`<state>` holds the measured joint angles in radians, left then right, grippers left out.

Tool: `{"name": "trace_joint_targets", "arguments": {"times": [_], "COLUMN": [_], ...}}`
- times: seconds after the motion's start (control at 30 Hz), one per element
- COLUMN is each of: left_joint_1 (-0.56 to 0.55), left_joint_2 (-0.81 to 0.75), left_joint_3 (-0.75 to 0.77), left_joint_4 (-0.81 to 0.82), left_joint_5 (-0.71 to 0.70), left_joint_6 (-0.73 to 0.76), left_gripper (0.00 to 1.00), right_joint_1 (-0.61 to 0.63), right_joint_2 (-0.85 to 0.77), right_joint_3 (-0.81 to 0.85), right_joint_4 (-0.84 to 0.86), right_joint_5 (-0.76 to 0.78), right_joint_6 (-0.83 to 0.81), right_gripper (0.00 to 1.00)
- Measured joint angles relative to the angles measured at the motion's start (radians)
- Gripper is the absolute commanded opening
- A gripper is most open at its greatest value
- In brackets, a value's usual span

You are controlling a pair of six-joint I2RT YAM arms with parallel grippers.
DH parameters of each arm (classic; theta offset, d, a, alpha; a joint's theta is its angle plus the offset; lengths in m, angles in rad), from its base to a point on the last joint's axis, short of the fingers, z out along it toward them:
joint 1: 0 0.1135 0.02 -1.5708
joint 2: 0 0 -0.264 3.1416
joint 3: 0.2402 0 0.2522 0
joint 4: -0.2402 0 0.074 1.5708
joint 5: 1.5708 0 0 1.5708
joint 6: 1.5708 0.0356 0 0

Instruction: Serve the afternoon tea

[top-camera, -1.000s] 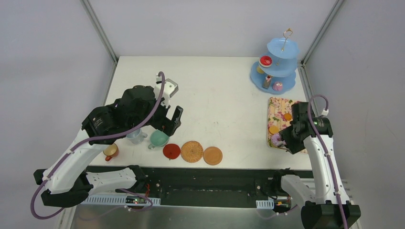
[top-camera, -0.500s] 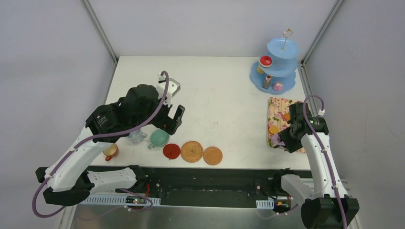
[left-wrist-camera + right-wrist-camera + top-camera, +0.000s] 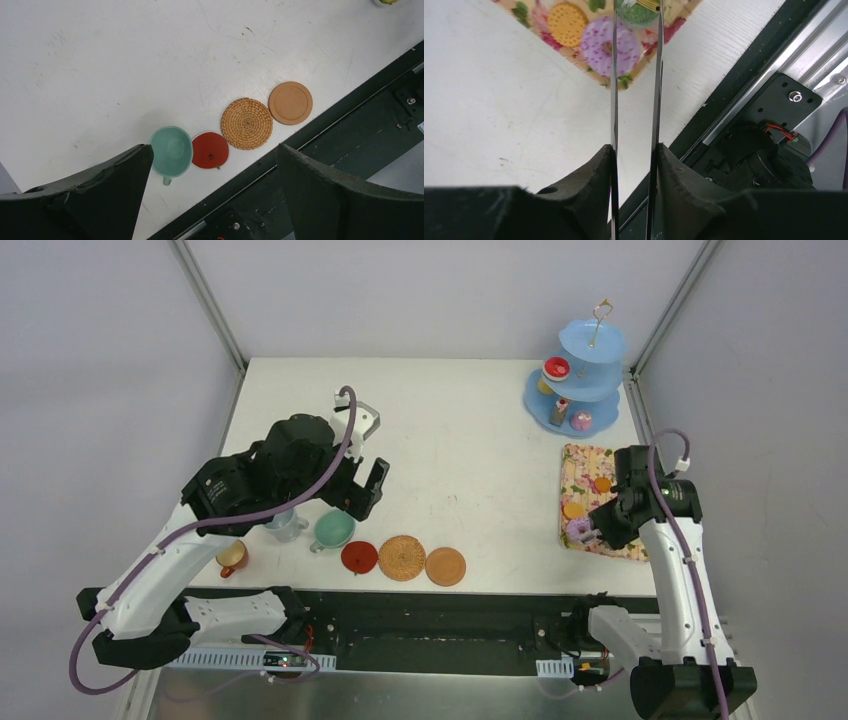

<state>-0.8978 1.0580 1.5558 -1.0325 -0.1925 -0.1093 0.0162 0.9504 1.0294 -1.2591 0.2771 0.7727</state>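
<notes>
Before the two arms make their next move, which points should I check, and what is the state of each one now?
1. Right gripper clamps the tongs: ok.
2. Green treat sits between the tong blades: ok. Firmly pinched: cannot tell.
3. Purple donut clear of the tongs: cannot tell; one blade crosses it in the wrist view.
4. Left gripper open above the mint green cup: ok.
5. Red coaster bare, ready for a cup: ok.
6. Top tier of the stand free: ok.
</notes>
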Motion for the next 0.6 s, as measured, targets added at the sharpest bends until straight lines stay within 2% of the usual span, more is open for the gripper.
{"name": "trace_joint_targets", "arguments": {"times": [0.33, 0.47, 0.6], "left_joint_1": [0.000, 0.000, 0.000], "left_joint_2": [0.026, 0.041, 0.041], "left_joint_3": [0.028, 0.044, 0.045], "left_joint_4": [-0.004, -0.004, -0.002], "left_joint_5": [0.000, -0.001, -0.002], "left_joint_6": [0.002, -0.002, -0.008], "left_gripper": [1.00, 1.00, 1.00], "right_joint_1": [0.000, 0.010, 0.085], "right_joint_2": [0.033, 0.113, 0.247], "right_joint_3": [0.203, 0.212, 0.213], "right_joint_4": [0.019, 0.132, 0.289], "right_joint_5": [-0.116, -0.188, -0.214], "right_joint_6": [-0.120, -0.136, -0.139], "right_gripper": [0.21, 0.21, 0.21]}}
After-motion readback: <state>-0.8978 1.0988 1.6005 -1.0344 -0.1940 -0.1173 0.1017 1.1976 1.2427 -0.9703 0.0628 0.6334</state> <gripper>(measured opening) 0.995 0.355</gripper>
